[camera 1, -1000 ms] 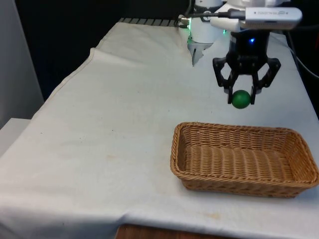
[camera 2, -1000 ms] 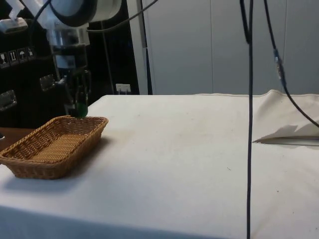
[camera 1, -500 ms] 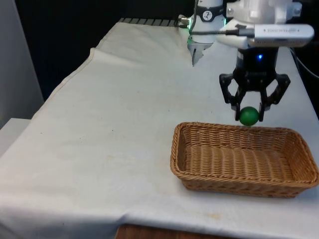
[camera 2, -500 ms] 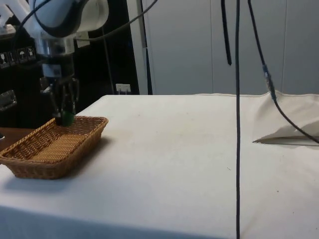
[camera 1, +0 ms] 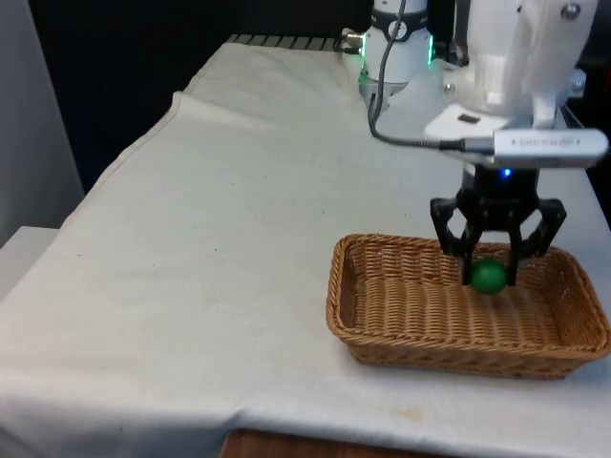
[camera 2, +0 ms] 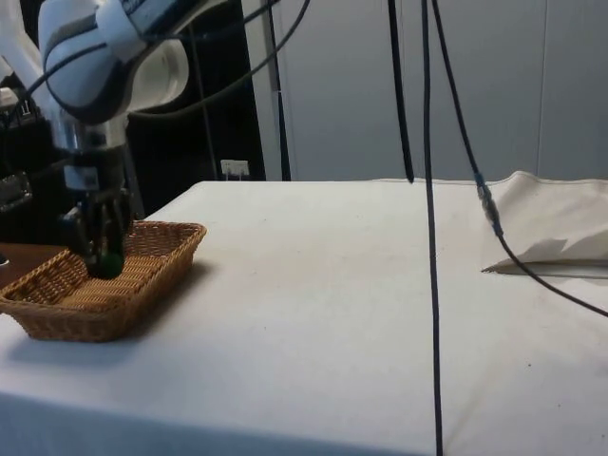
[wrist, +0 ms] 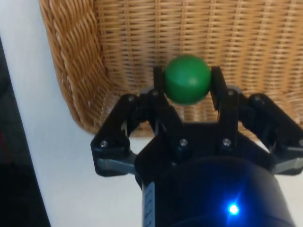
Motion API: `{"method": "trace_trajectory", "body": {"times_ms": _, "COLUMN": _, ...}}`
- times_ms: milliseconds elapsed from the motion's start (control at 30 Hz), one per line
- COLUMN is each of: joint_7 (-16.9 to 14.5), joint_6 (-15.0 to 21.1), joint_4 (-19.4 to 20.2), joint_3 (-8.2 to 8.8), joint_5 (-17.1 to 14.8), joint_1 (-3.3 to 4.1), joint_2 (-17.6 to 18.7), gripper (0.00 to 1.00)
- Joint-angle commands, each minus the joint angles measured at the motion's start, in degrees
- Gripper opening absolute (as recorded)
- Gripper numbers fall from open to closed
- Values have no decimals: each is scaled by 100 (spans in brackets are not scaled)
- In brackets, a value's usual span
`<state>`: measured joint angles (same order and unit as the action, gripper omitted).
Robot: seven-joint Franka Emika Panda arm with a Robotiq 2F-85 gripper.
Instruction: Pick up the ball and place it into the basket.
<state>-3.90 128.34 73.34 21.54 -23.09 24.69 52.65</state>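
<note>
Now the pincer clamps a smooth green ball inside the woven wicker basket

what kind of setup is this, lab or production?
Likely a lab bench: a cloth-covered table with one wicker basket, and the gripper holding a green ball over it. Loose cables hang nearby.

The white seven-joint arm reaches forward and bends down, its wrist pointing straight at the tabletop. The black two-finger end effector hangs vertically, its fingers clamped on either side of a small green ball, held between their tips.
</note>
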Motion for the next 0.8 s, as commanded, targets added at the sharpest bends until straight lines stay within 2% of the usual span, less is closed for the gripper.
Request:
{"method": "trace_trajectory", "body": {"times_ms": 0, "joint_7": -17, "joint_6": 6, "joint_4": -57, "joint_3": -46, "joint_5": -46, "joint_1": -34, "joint_2": 63, "gripper": 0}}
{"method": "trace_trajectory", "body": {"times_ms": 133, "joint_7": -29, "joint_6": 29, "joint_4": -166, "joint_3": -46, "joint_5": -115, "joint_1": -40, "joint_2": 206, "gripper": 0}}
{"method": "trace_trajectory", "body": {"times_ms": 267, "joint_7": 0, "joint_6": 29, "joint_4": -166, "joint_3": 0, "joint_5": -80, "joint_1": -6, "joint_2": 218, "gripper": 0}}
{"method": "trace_trajectory", "body": {"times_ms": 400, "joint_7": -6, "joint_6": 23, "joint_4": -178, "joint_3": -6, "joint_5": -92, "joint_1": -11, "joint_2": 223, "gripper": 2}}
{"method": "trace_trajectory", "body": {"times_ms": 467, "joint_7": -6, "joint_6": 23, "joint_4": -172, "joint_3": -6, "joint_5": -86, "joint_1": -11, "joint_2": 223, "gripper": 14}}
{"method": "trace_trajectory", "body": {"times_ms": 533, "joint_7": 0, "joint_6": 29, "joint_4": -172, "joint_3": 0, "joint_5": -80, "joint_1": -6, "joint_2": 218, "gripper": 31}}
{"method": "trace_trajectory", "body": {"times_ms": 567, "joint_7": -6, "joint_6": 29, "joint_4": -172, "joint_3": -6, "joint_5": -86, "joint_1": -11, "joint_2": 223, "gripper": 31}}
{"method": "trace_trajectory", "body": {"times_ms": 600, "joint_7": -6, "joint_6": 29, "joint_4": -166, "joint_3": 0, "joint_5": -86, "joint_1": -6, "joint_2": 223, "gripper": 48}}
{"method": "trace_trajectory", "body": {"times_ms": 700, "joint_7": -6, "joint_6": 29, "joint_4": -160, "joint_3": 0, "joint_5": -86, "joint_1": -6, "joint_2": 223, "gripper": 74}}
{"method": "trace_trajectory", "body": {"times_ms": 767, "joint_7": -6, "joint_6": 29, "joint_4": -160, "joint_3": 0, "joint_5": -80, "joint_1": -6, "joint_2": 218, "gripper": 96}}
